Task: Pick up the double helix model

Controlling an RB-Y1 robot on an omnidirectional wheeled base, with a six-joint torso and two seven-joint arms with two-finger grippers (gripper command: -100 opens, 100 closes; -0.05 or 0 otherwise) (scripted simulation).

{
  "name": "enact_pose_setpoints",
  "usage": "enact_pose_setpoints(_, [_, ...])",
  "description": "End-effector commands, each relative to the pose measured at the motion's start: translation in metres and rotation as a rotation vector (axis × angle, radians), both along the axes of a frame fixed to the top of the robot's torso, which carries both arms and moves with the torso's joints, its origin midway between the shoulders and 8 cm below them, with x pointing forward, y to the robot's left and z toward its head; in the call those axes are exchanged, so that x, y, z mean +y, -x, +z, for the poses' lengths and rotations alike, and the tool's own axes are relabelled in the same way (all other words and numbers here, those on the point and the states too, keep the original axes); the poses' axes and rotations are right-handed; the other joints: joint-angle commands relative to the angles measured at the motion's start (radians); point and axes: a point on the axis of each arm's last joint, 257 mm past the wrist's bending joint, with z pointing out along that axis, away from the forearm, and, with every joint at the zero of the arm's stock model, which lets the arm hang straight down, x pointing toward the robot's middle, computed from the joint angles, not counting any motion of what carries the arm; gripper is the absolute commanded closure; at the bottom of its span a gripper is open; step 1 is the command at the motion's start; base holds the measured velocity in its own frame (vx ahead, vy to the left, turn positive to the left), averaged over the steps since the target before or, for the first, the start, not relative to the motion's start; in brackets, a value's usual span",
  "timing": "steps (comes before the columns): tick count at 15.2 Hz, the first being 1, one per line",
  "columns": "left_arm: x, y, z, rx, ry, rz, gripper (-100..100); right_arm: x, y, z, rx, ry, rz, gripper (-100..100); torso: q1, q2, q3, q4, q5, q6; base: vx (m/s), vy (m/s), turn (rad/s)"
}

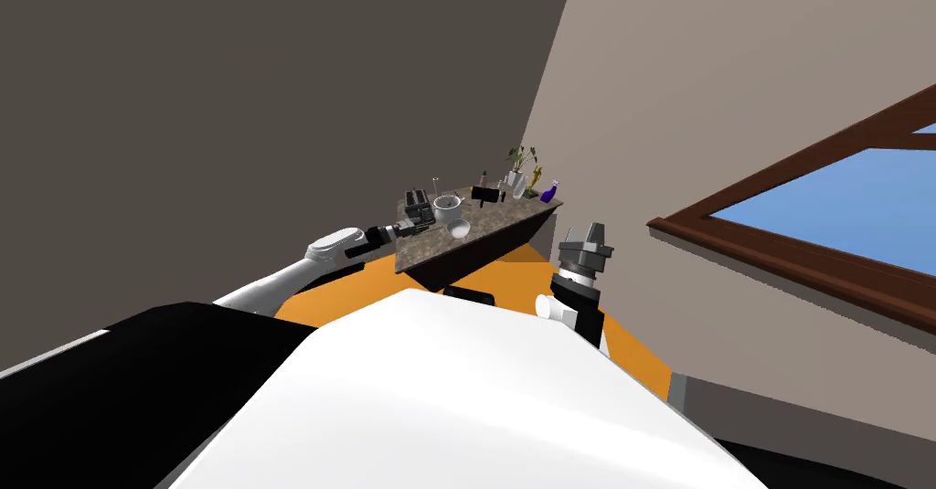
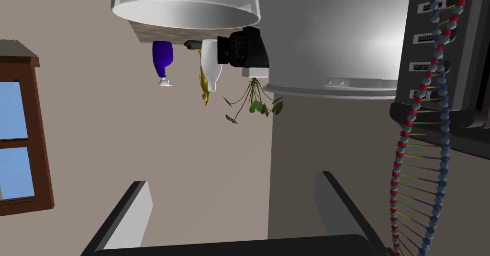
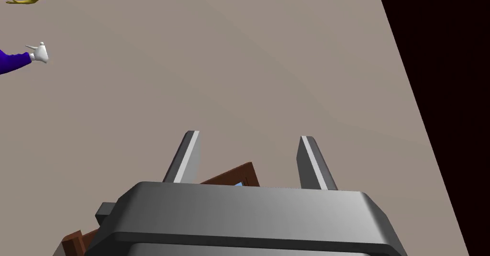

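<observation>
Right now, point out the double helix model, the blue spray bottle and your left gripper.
double helix model [image 2: 405, 134]: left wrist view, red beaded strand.
blue spray bottle [image 2: 161, 54]: left wrist view, blue body.
left gripper [image 2: 233, 181]: left wrist view, midway between fingertips.

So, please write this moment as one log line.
left gripper open | double helix model beside it, not gripped | right gripper open, holding nothing

We note desk [image 1: 430, 246] top speckled, stone-like, matt. Window frame [image 1: 786, 257], right of frame: brown wood, smooth. Pot [image 2: 335, 33] smooth, metal-like sheen. Double helix model [image 2: 420, 172]: glossy beads, thin rods. We read blue bottle [image 2: 161, 59] glossy, figurine [image 2: 205, 88] shiny gold.
</observation>
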Motion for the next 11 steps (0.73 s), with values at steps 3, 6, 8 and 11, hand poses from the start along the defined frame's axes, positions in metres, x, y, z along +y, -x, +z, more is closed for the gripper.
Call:
enact_pose_setpoints(3, [0.013,0.004,-0.02,0.038,-0.005,0.017,-100,0.0,0.0,0.0,0.0,0.0,0.0,0,-0.001,-0.001,-0.001,0.0,0.0,0.0,-0.102,0.149,-0.391])
enact_pose_setpoints(6, [0.023,0.013,-0.044,0.067,-0.031,0.031,-100,0.0,0.0,0.0,0.0,0.0,0.0,0,-0.002,-0.002,-0.001,-0.001,0.0,0.0,-0.095,0.108,-0.36])
enact_pose_setpoints(8, [0.028,0.019,-0.057,0.083,-0.047,0.036,-100,0.0,0.0,0.0,0.0,0.0,0.0,0,-0.004,-0.004,-0.002,-0.001,-0.001,0.0,-0.064,0.084,-0.29])
enact_pose_setpoints(11, [0.03,0.019,-0.059,0.086,-0.049,0.038,-100,0.0,0.0,0.0,0.0,0.0,0.0,0,-0.006,-0.007,-0.004,-0.002,-0.001,0.0,-0.037,0.05,-0.143])
